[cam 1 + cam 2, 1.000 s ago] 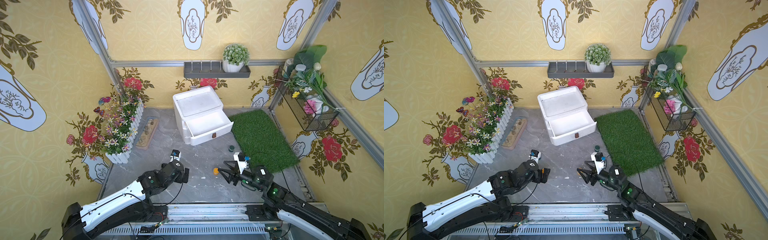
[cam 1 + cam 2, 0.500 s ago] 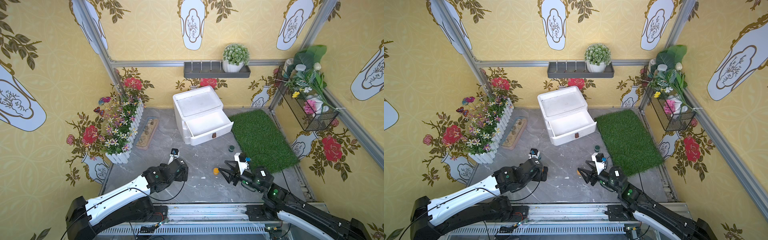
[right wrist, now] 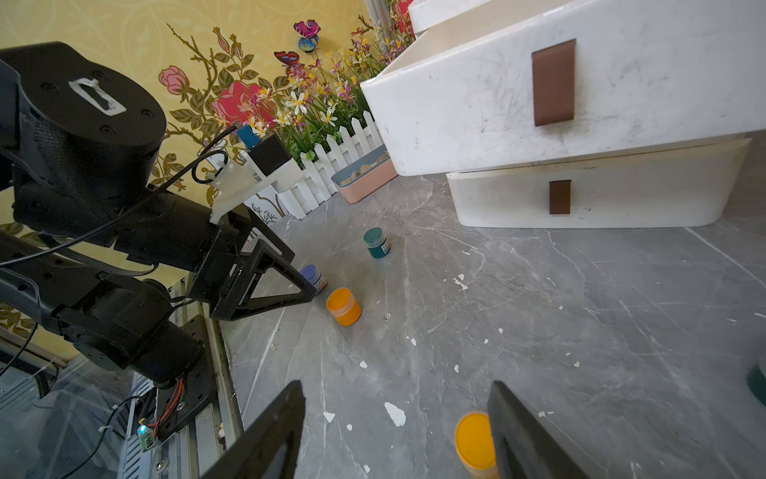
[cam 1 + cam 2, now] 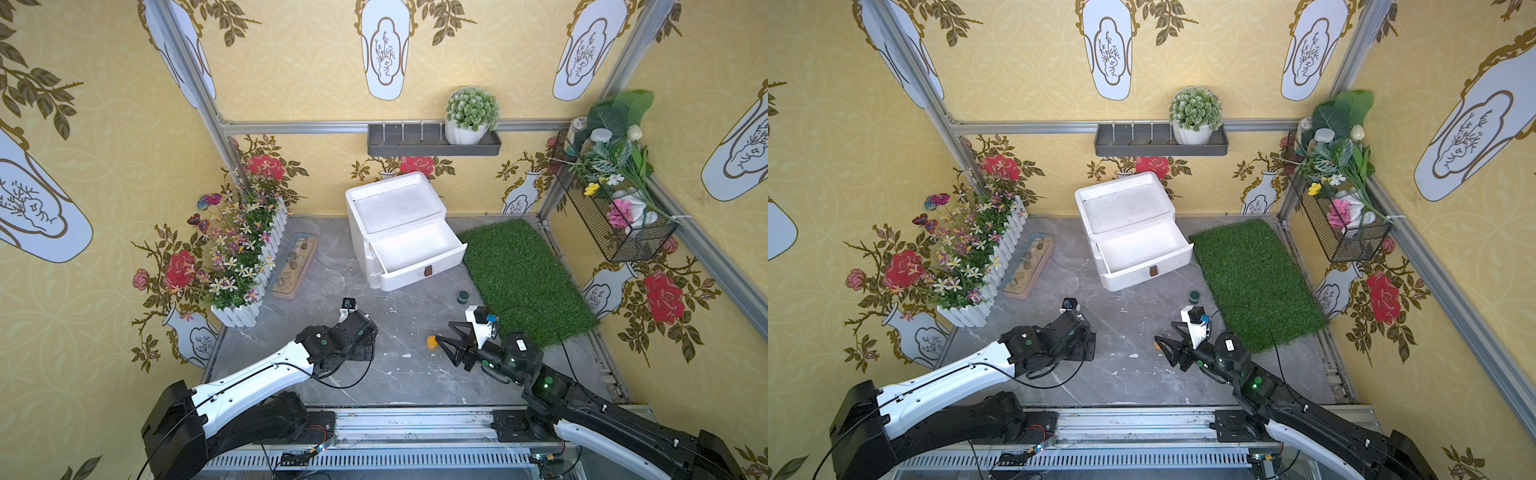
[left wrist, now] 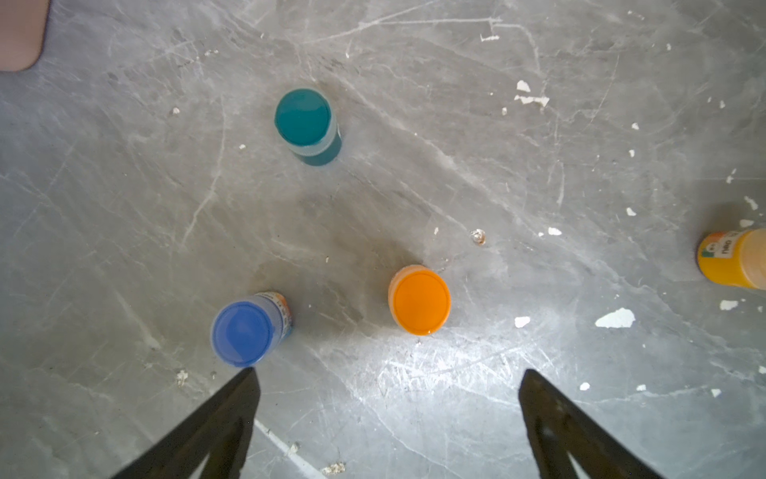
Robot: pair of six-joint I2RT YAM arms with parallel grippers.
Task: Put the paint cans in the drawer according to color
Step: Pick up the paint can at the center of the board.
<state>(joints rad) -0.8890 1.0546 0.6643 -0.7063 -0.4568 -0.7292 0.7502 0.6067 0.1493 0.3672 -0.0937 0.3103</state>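
In both top views our left arm hides three cans; its wrist view shows them — a small round blue-lidded paint jar, an orange-lidded jar, a teal-green jar — before our left claw, wide and empty; our right claw gapes, one finger half hiding a second orange jar; the white plastic drawer stands open beyond.

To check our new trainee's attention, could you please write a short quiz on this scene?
1. True or false: the open top drawer already holds a paint can.
2. Which colour is the can nearest the right gripper? A blue, B orange, C green.
3. How many cans show in the left wrist view?
Key: 1 false; 2 B, the orange can; 3 four: teal can, blue can, two orange cans.
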